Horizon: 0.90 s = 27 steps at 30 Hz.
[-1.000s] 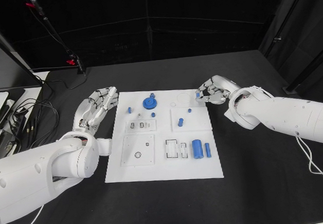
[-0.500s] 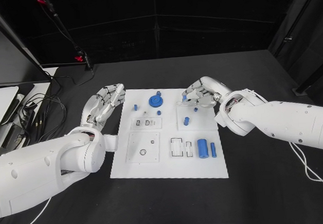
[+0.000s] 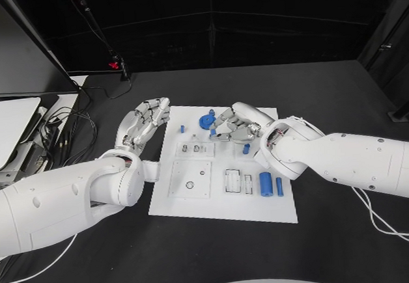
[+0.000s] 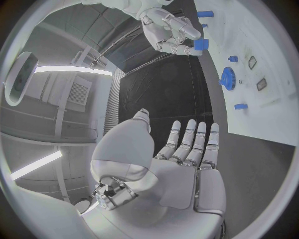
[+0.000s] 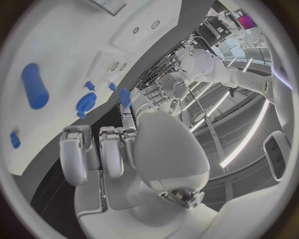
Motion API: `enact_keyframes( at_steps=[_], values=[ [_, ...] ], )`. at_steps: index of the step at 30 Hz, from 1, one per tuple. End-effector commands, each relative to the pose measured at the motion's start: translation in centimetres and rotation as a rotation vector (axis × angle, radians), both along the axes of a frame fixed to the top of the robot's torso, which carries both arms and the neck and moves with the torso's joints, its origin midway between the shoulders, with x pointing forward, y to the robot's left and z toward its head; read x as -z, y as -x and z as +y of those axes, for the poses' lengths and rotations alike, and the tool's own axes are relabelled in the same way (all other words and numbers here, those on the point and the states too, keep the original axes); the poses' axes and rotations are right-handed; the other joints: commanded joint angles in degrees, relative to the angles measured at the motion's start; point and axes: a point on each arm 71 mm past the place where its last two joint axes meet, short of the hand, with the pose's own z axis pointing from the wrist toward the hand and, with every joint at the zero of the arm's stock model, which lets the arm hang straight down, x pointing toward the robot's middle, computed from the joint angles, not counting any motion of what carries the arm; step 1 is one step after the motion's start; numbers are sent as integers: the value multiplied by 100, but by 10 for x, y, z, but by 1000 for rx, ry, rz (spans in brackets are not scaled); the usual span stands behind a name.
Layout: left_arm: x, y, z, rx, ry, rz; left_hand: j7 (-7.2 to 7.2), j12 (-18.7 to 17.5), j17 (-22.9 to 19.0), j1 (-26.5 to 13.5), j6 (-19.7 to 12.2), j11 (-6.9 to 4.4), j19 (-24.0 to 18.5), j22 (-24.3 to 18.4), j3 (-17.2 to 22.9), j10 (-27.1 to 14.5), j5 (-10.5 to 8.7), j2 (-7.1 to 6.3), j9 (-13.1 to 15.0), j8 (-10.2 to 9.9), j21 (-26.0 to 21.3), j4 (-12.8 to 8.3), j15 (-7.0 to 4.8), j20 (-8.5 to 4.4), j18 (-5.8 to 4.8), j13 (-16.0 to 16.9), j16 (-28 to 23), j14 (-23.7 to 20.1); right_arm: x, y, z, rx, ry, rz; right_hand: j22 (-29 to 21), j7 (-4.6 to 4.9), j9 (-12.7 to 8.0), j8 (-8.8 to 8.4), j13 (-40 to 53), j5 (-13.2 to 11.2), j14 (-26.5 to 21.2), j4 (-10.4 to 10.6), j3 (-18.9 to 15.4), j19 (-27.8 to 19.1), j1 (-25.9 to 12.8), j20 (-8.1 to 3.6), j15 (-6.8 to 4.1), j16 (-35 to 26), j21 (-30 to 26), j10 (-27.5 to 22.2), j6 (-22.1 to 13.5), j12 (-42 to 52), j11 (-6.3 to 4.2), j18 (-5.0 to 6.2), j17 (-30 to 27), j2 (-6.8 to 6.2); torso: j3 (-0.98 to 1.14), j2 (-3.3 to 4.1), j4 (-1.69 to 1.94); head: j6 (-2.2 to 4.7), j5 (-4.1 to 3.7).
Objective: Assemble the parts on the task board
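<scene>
The white task board (image 3: 198,205) lies mid-table with blue parts on it: a gear (image 3: 206,121), a small peg (image 3: 182,128), a short piece (image 3: 247,149), a thick cylinder (image 3: 265,181) and a thin rod (image 3: 279,186). My right hand (image 3: 238,122) hovers over the board's far middle, just right of the gear, and pinches a small blue part (image 4: 199,45) at its fingertips; the same part (image 5: 124,97) sits between thumb and finger. My left hand (image 3: 145,123) is open with straight fingers, beside the board's far left edge, holding nothing.
Cables and pale equipment (image 3: 11,129) crowd the table's left side. A stand with a red clip (image 3: 114,64) rises at the back left. A white cable (image 3: 379,217) trails on the table at the right. The board has recessed slots (image 3: 234,180) near its front.
The camera has shifted. My right hand has carried the small blue part from the board's far right corner inward, toward the gear. The left hand stays beside the board's left edge.
</scene>
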Motion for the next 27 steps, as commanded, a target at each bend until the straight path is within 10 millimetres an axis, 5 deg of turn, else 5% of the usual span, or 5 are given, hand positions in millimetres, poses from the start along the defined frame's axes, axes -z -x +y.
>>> enact_keyframes(
  at_steps=[1, 11, 27],
  values=[
    [-17, 5, -3, 26, 44, -239, 892, 31, 7, 33, 47, -18, 20, 7, -47, 37, 32, 16, 5, -1, 22, 0, -6, 7, 53, 7, 38, 33, 3, 2, 10, 3, 56, 43, 1510, -63, 7, 13, 1508, 20, 585, -2, 17, 594, -2, 35, 41, 14, 19, 597, 203, 15, 49, -42, 1506, 79, 2, 10, 15, -17, 26],
    [-17, 5, -4, 28, 45, -239, 892, 33, 7, 36, 50, -19, 20, 7, -52, 42, 32, 19, 5, 0, 24, -1, -6, 7, 53, 7, 40, 37, 4, 6, 40, 27, 114, 52, 1510, -59, -5, -15, 1508, 55, 585, -36, 20, 594, 18, 39, 36, 14, 19, 597, 208, 15, 56, -42, 1506, 59, 5, 13, 4, -48, 45],
    [-17, 5, -5, 30, 45, -238, 892, 33, 7, 36, 50, -19, 20, 7, -52, 42, 32, 19, 5, 0, 24, -1, -6, 7, 53, 7, 40, 37, 13, -3, 46, 116, 137, 53, 1510, -52, -13, -32, 1508, 50, 585, -21, 6, 594, -25, 39, 33, 14, 19, 597, 220, 15, 60, -42, 1506, 55, 10, 15, -4, -102, 64]
  ],
)
